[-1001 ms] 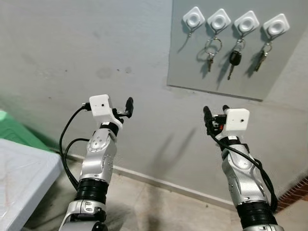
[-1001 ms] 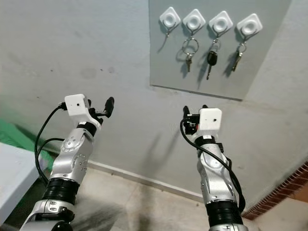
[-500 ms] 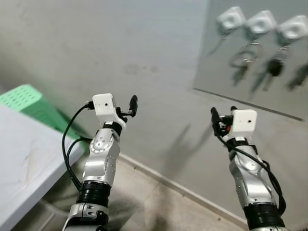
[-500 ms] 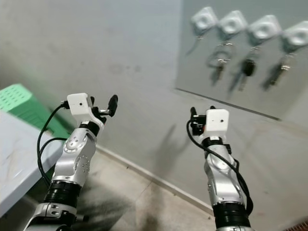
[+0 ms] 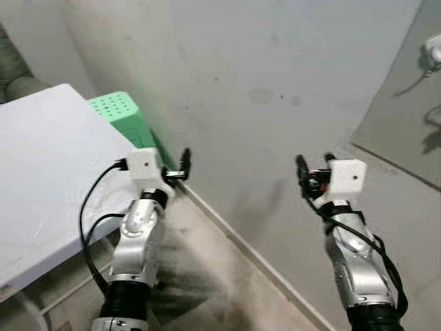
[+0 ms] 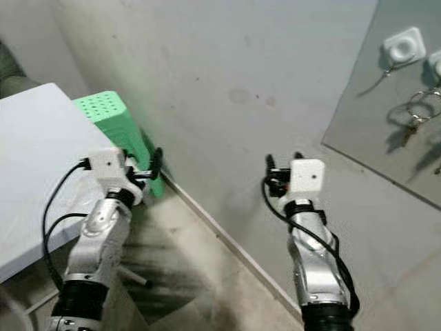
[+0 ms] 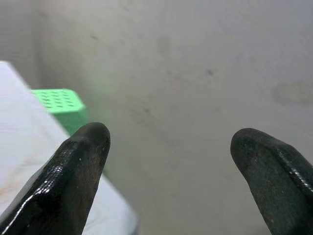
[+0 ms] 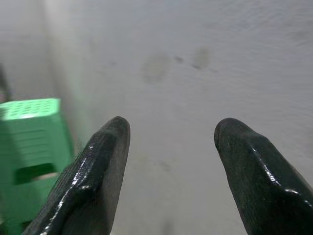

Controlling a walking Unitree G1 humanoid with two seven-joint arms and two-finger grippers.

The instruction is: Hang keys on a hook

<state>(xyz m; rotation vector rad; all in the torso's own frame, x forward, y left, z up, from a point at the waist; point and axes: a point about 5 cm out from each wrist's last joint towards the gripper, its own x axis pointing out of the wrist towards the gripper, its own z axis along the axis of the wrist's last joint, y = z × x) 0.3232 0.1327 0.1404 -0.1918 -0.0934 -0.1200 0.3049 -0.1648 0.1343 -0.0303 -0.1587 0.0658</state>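
A grey board (image 6: 365, 124) on the wall sits at the far right edge, well right of and above both arms. On it is a white hook (image 6: 402, 47) with nothing hanging from it. Beside that hook, a ring with keys (image 6: 419, 109) hangs from another one cut off by the edge. My left gripper (image 5: 180, 165) is raised in front of the bare wall, open and holding nothing. Level with it, my right gripper (image 5: 313, 167) is also open and holding nothing. The left wrist view looks between the gripper (image 7: 171, 147) at the wall, as does the right wrist view with its gripper (image 8: 171, 142).
A white table (image 5: 48, 172) stands at my left, its corner close to the left arm. Behind it a green plastic stool (image 5: 127, 124) stands against the grey wall (image 5: 275, 69). Bare tiled floor (image 5: 207, 276) runs along the wall's foot between my arms.
The camera has swung left, so the board with hooks has slid to the right edge and the white table and green stool have come into view. Both arms hold the same raised pose.
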